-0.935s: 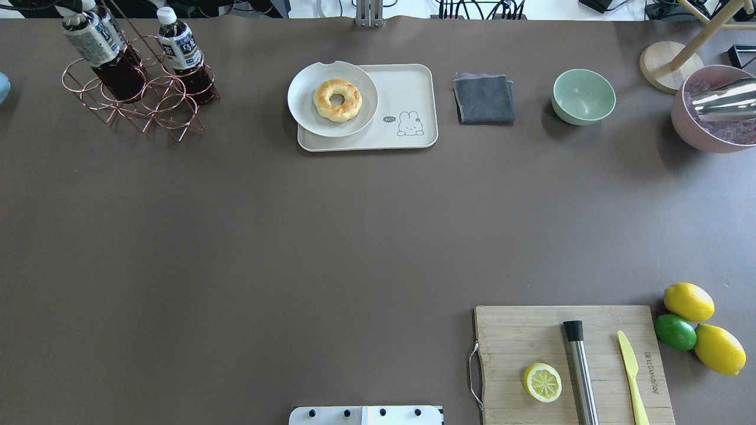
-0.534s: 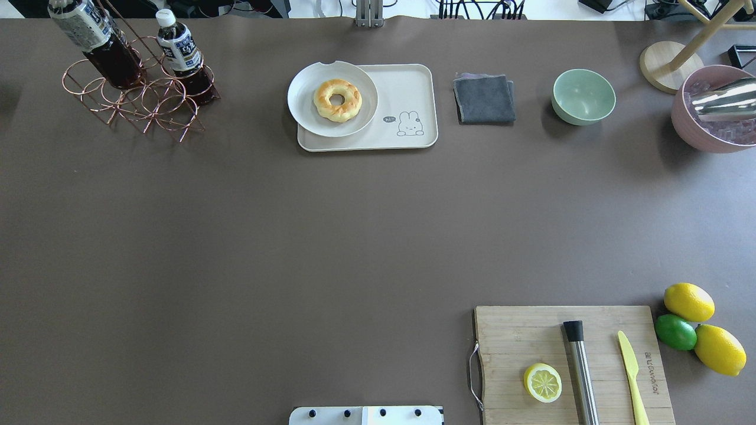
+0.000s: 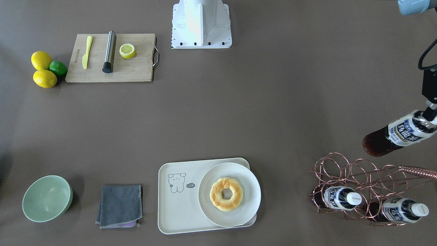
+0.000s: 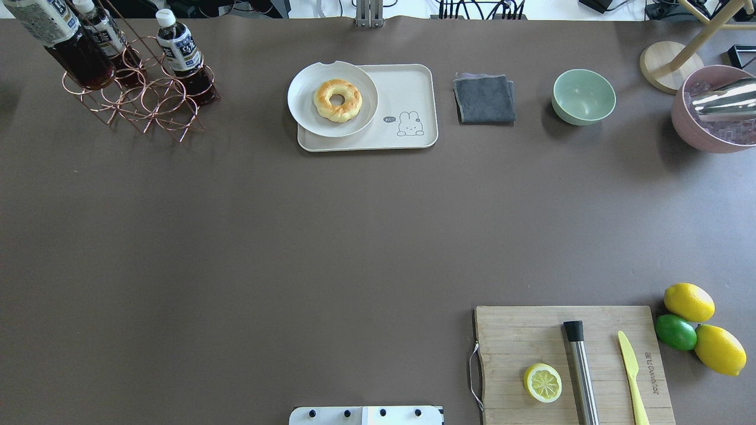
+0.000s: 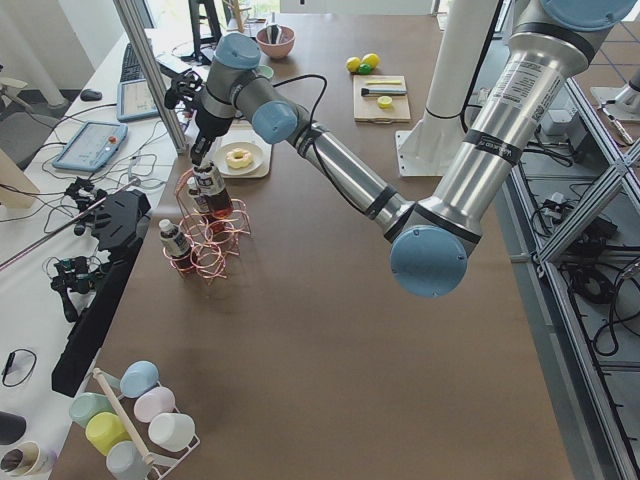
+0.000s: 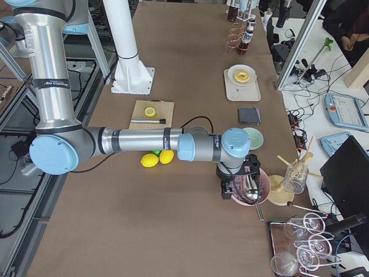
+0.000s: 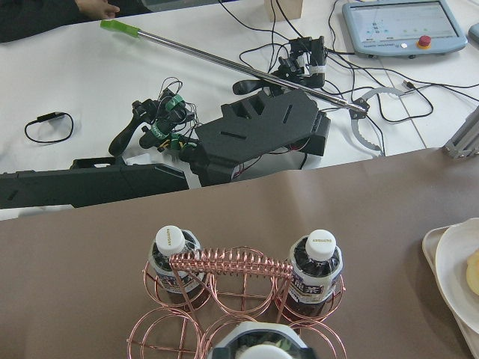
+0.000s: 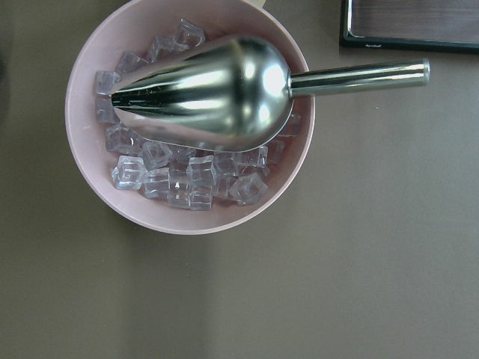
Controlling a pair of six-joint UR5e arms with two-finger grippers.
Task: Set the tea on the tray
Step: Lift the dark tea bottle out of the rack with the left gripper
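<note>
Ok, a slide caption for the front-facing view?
Left gripper holds tea tilted above the rack; tray not yet reached.

Your brown table [image 4: 295, 236] fills the overhead frame; in the left-end view a white, cable-strewn bench [image 5: 30, 320] lines the left edge; grey floor [image 5: 610, 440] lower right.

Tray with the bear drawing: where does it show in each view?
Front-facing: tray, bottom centre.
Overhead: top centre.
Exterior left: small, upper left of centre.
Exterior right: small, top, right of centre.
Left wrist: corner at right edge.
Right wrist: not in it.
Shared landmark: the doughnut plate resting on it.
</note>
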